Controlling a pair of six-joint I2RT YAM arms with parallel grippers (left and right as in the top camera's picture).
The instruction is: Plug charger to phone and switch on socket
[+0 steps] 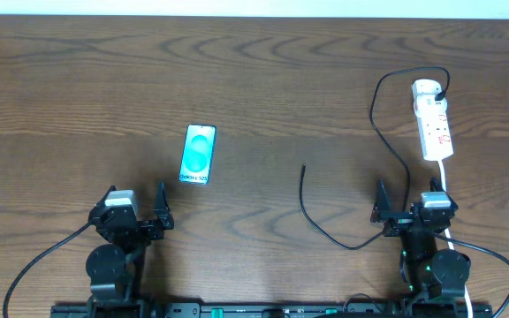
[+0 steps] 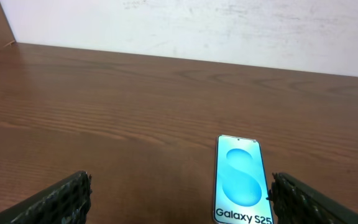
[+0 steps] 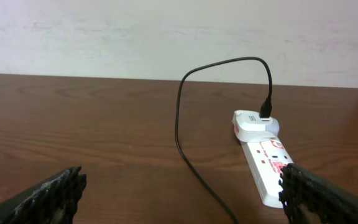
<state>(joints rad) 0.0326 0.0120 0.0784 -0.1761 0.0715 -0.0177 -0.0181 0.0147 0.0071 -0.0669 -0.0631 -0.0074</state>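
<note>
Two empty grippers hung open, near: left gripper [image 1: 136, 203], right gripper [image 1: 406, 201]. Charger [image 1: 302, 190] tip lay centre, phone [image 1: 199, 155] left, socket [image 1: 434, 119] far right. The right gripper would best pinch just behind that tip.

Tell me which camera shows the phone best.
Left wrist: the phone is close, its screen text readable, though its near end is cut off. Overhead shows the phone whole but small. Right wrist does not show it.

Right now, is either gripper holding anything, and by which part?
Nothing is held. The left gripper and right gripper are both open and empty; the phone and charger cable lie free on the table.
</note>
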